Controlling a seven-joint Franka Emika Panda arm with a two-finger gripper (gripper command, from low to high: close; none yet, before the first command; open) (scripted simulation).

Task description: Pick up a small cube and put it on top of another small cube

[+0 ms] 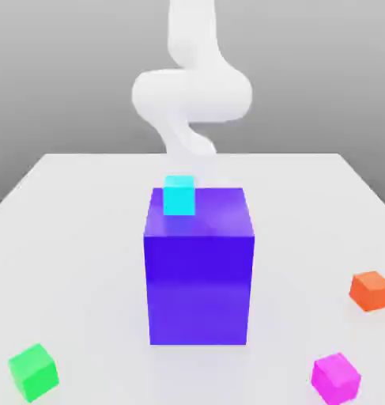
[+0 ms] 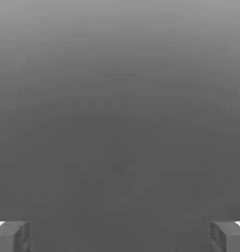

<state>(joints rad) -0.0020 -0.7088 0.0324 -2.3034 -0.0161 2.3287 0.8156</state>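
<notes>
The empty fingers [image 2: 11,240] stand spread apart, presumably to leave room for the magenta cube [image 1: 336,379] on the bench [image 1: 84,261]

A white robot arm [image 1: 191,95] rises behind a large blue-violet block [image 1: 199,277] on a pale desk [image 1: 84,237]. A small cyan cube [image 1: 179,196] appears against the block's top, toward the exterior view's left. A green cube [image 1: 34,372] sits near the desk's front at the exterior view's left; a magenta-pink cube [image 1: 336,379] lies near the front at the exterior view's right, with an orange cube [image 1: 371,291] farther back, apart from it. The backdrop is gray.
</notes>
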